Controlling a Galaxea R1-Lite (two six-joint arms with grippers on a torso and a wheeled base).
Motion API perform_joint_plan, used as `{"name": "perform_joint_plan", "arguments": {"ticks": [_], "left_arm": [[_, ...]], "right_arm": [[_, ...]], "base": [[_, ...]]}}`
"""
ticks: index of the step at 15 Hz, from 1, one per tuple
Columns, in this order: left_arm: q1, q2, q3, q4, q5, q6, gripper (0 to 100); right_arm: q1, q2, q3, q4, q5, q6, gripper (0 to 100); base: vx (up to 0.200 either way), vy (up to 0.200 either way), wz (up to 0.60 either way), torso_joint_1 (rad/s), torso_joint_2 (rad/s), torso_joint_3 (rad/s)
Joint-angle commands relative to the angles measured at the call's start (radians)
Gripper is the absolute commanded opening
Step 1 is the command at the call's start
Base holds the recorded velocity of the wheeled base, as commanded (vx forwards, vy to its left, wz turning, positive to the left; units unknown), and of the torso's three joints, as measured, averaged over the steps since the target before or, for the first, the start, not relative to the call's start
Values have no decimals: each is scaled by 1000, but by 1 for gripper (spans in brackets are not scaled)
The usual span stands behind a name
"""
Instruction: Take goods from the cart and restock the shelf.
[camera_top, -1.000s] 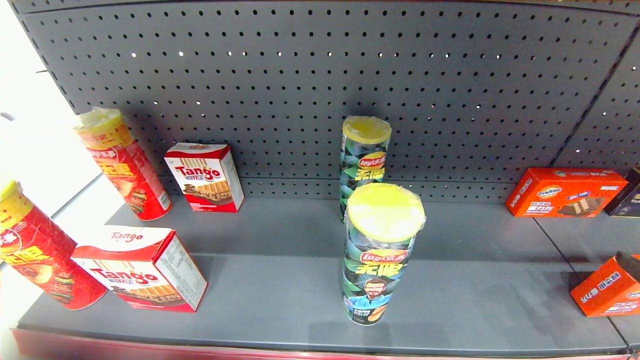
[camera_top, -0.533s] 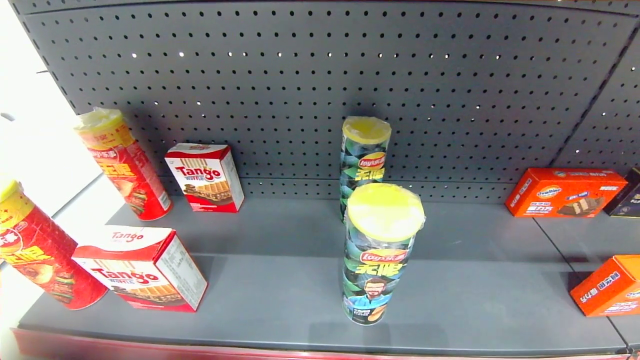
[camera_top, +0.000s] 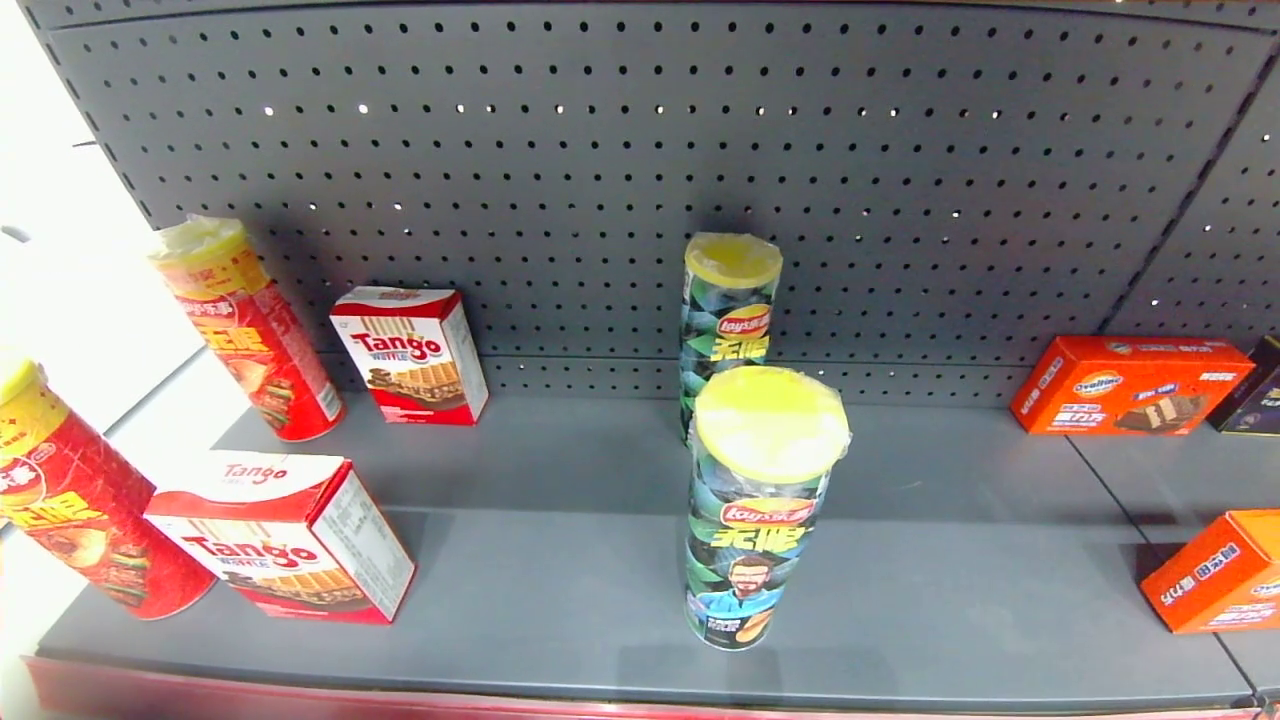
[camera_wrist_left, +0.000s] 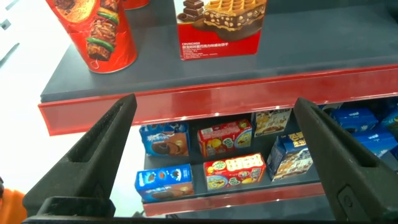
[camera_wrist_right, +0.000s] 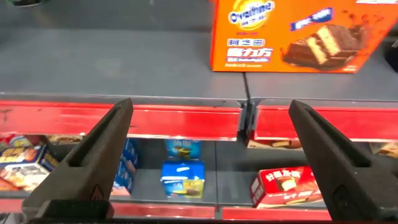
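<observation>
Left pincer (camera_wrist_left: 214, 99) agape before shelf edge (camera_wrist_left: 186, 104)

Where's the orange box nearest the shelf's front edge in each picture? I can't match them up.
Head view: front orange box at the far right, near the front.
Right wrist view: that box, just behind the red front edge.
Left wrist view: faces the left end of the shelf, with red can and wafer box.
Shared landmark: the red front edge.
</observation>
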Motion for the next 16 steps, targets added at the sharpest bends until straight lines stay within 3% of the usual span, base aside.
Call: {"name": "perform_joint_plan", "arguments": {"ticks": [1,9,11,16], "left_arm": [[0,1,0,-1,1,1,100],[2,1,0,-1,16,-12,100],[2,1,0,-1,16,-15,100],[2,1,0,-1,21,-19,100]], "right_arm": [[0,-6,3,-2,-1,10,100],[0,-6,3,0,5,-3,100],[0,-4,3,0,5,-3,100],[0,-6,3,0,6,-3,100]], "base": [[0,0,0,0,0,0],[0,0,0,0,0,0],[0,0,-600,5,5,2],[0,0,0,0,0,0]]}}
